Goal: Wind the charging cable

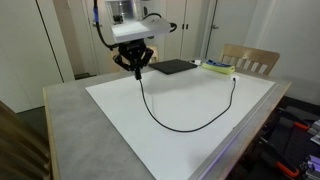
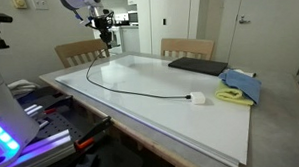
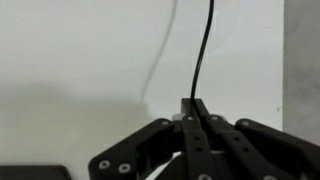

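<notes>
Closest to the wrist camera, the gripper (image 3: 195, 106) has its jaws pressed together, and they clamp the charging cable (image 3: 204, 50) at the tips; the black cord goes away from them over a white surface. In both exterior views the gripper (image 1: 137, 66) (image 2: 106, 38) hangs above a far corner of the white board (image 1: 200, 145) that covers the grey table (image 1: 65, 120). From there the cable (image 1: 150, 108) (image 2: 140, 92) drops to the board and lies in 1 wide open curve. Its white plug (image 2: 197, 98) rests just beside a blue and yellow cloth (image 2: 240, 87). Near the cloth lies a flat black pad (image 2: 199, 66). 2 wooden chairs (image 2: 83, 51) stand behind the table.
</notes>
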{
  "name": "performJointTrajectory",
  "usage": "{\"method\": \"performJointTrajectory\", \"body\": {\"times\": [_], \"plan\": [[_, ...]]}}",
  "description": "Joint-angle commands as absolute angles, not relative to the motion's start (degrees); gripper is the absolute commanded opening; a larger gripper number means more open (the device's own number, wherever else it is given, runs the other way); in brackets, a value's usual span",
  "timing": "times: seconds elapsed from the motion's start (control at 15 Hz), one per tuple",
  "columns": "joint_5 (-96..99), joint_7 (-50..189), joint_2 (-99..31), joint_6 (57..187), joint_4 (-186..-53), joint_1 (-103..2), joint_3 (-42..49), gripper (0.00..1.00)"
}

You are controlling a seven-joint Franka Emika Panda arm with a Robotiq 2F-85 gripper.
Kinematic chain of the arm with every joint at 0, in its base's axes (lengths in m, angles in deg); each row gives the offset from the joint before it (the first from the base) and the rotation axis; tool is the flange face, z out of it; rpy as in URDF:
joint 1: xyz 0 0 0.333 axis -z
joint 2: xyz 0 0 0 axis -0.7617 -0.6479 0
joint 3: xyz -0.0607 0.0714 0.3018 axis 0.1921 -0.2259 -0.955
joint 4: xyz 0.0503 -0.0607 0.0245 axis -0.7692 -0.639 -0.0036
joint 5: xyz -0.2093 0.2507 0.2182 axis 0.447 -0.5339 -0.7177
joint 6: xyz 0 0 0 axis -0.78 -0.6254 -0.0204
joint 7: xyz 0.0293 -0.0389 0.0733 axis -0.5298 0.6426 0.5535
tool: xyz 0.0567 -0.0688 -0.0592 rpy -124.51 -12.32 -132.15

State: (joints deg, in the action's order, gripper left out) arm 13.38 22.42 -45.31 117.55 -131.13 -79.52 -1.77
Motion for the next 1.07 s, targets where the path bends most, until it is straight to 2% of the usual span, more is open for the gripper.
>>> {"method": "performJointTrajectory", "body": {"times": [0.0,0.8,0.87,1.0], "plan": [[13.5,14.8,-46.3,112.4,-129.8,-77.7,-1.2,0.01],[9.3,-12.7,-43.2,116.1,-138.1,-69.3,0.1,0.01],[12.1,-10.7,-45.9,113.8,-134.1,-70.2,-0.2,0.04],[10.9,-12.1,-45.7,114.4,-135.1,-69.3,-0.1,0.04]]}}
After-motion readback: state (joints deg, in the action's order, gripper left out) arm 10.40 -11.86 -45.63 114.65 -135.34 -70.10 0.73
